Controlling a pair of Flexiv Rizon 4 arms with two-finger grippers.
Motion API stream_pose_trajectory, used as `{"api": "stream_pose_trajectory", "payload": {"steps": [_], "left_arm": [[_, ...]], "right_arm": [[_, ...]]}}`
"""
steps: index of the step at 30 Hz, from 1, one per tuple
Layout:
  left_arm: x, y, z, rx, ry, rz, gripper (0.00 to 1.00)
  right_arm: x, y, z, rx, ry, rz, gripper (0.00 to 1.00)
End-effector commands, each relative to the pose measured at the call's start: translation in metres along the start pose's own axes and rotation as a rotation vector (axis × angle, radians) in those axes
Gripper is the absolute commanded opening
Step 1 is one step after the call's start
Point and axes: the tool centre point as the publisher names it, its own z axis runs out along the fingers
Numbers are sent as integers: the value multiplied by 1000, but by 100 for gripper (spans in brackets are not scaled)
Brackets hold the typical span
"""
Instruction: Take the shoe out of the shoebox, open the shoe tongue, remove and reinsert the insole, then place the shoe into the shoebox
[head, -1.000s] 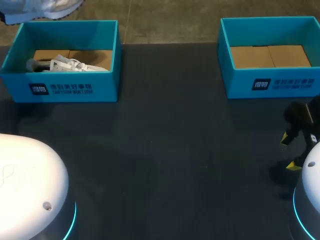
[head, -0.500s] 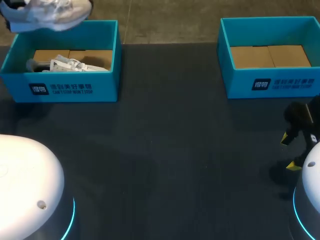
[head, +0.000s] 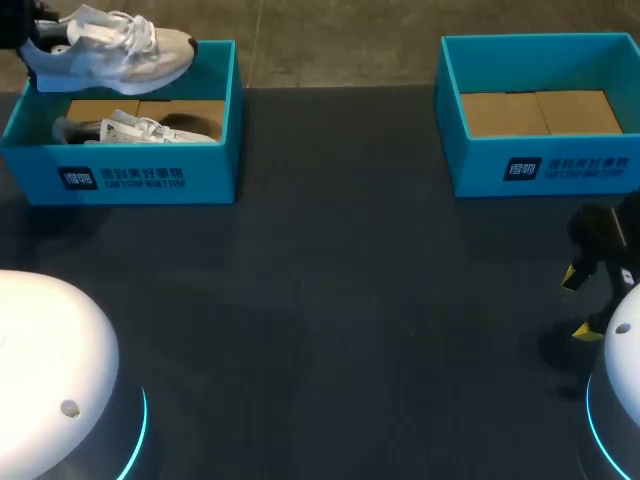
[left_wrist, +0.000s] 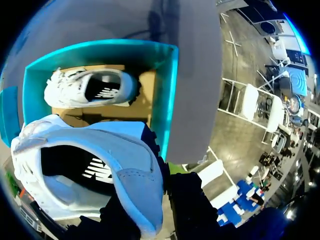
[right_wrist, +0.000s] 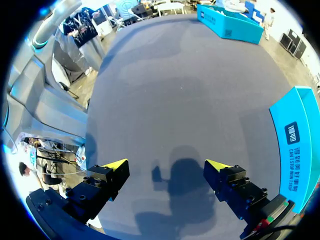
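A white lace-up shoe (head: 110, 55) hangs in the air over the back rim of the left teal shoebox (head: 150, 175). My left gripper (head: 32, 38) is shut on its heel at the table's far left corner. In the left wrist view the held shoe (left_wrist: 90, 175) fills the space ahead of the left gripper (left_wrist: 152, 215), whose tips are hidden. A second white shoe (head: 140, 128) stands upright inside that box (left_wrist: 167, 100), seen below the held one (left_wrist: 90, 89). My right gripper (head: 580, 300) hovers open and empty (right_wrist: 166, 167) over the table at the near right.
A second teal shoebox (head: 540, 165) with only a cardboard floor stands at the back right, its wall (right_wrist: 300, 145) beside the right gripper. The table (head: 350, 300) is dark mat. The white bases of my arms sit at both near corners.
The held shoe has come further into the head view, moving right and down toward the left box's back rim. The right arm has not moved.
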Motion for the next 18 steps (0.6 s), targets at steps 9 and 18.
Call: {"api": "stream_pose_trajectory", "payload": {"steps": [9,18], "left_arm": [[0,5,8,-13,60,19,0],[-7,9,19,-17,72,32,0]], "right_arm": [[1,0,0,2,-2,0,100],[1,0,0,2,-2,0,100]]}}
